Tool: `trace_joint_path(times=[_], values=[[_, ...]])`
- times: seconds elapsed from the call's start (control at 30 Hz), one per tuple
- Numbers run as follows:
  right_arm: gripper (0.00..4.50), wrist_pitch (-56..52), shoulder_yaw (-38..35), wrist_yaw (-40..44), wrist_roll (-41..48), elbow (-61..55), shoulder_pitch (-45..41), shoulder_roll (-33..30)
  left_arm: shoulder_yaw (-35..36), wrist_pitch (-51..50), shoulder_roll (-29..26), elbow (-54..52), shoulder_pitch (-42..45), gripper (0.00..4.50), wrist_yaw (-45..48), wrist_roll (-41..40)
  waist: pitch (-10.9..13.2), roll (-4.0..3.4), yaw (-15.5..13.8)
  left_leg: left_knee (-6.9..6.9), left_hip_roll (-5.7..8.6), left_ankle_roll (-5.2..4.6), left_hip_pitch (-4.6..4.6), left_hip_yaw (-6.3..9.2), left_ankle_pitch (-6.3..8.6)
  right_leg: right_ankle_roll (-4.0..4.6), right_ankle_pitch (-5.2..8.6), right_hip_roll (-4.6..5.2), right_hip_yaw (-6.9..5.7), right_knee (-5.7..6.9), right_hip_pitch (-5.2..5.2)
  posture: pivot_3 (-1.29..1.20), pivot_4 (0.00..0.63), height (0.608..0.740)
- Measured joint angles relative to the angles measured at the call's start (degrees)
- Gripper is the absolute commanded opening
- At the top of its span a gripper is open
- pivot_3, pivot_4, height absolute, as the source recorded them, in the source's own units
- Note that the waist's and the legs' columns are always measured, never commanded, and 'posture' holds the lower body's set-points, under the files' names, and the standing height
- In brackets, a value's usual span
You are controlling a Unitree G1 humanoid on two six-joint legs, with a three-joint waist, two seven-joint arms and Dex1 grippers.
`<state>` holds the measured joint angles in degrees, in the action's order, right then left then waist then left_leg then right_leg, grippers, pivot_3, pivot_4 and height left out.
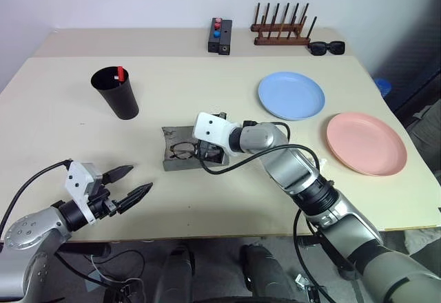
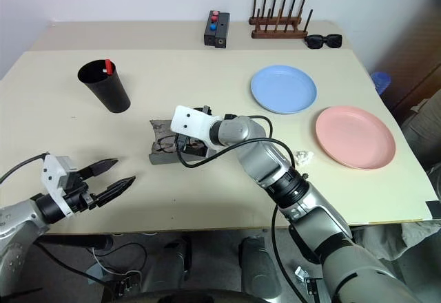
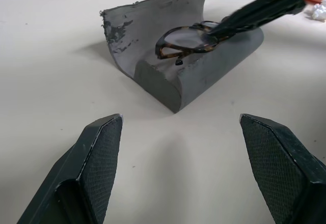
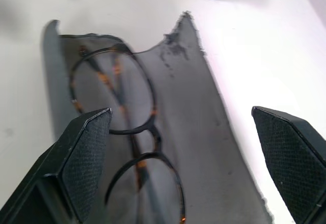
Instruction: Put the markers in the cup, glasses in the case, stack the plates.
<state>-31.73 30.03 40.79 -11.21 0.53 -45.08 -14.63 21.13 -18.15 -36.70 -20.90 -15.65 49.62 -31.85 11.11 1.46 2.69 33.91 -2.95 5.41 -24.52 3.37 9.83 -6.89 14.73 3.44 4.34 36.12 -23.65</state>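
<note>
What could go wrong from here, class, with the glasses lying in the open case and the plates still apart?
1. The right gripper, open, hangs right over the glasses in the case; pulling back carelessly, a finger might snag the frame and drag it out.
2. The case's lid stands open; closing it could pinch the glasses if they sit crooked.
3. The blue plate and pink plate lie apart, the pink near the table's edge; a clumsy lift might push it off.

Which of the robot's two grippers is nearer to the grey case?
The right gripper, hanging open directly over the case and the glasses inside. The left gripper is open too, off to the case's near-left side.
</note>
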Motion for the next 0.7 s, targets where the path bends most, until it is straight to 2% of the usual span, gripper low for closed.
trace_joint_path(times=[0.23,0.43,0.7], values=[[4.48,1.9,-0.6,-0.4,-0.4,0.3,0.0,-0.5,-0.1,0.8,0.9,0.0,-0.8,3.79,-0.1,0.1,0.0,0.0,0.0,0.0,0.0,0.0,0.0,-0.01,0.0,0.0,0.0,0.01,0.01,-0.01,-0.01,0.0,0.15,0.74],[4.48,6.3,-1.8,4.1,2.7,-5.1,1.2,-2.2,0.0,0.8,0.8,0.3,-0.3,3.79,0.1,0.1,0.0,0.0,0.0,-0.03,0.0,0.0,-0.02,-0.01,0.0,0.0,0.01,0.0,0.0,-0.02,-0.02,0.0,0.15,0.74],[4.48,8.8,0.5,3.8,1.2,-4.6,3.5,-1.0,0.0,0.8,0.7,1.1,0.5,3.79,0.2,0.1,0.0,0.0,0.0,-0.03,0.0,0.0,-0.02,-0.01,0.0,0.02,0.01,0.01,0.01,-0.03,-0.04,0.0,0.15,0.74]])
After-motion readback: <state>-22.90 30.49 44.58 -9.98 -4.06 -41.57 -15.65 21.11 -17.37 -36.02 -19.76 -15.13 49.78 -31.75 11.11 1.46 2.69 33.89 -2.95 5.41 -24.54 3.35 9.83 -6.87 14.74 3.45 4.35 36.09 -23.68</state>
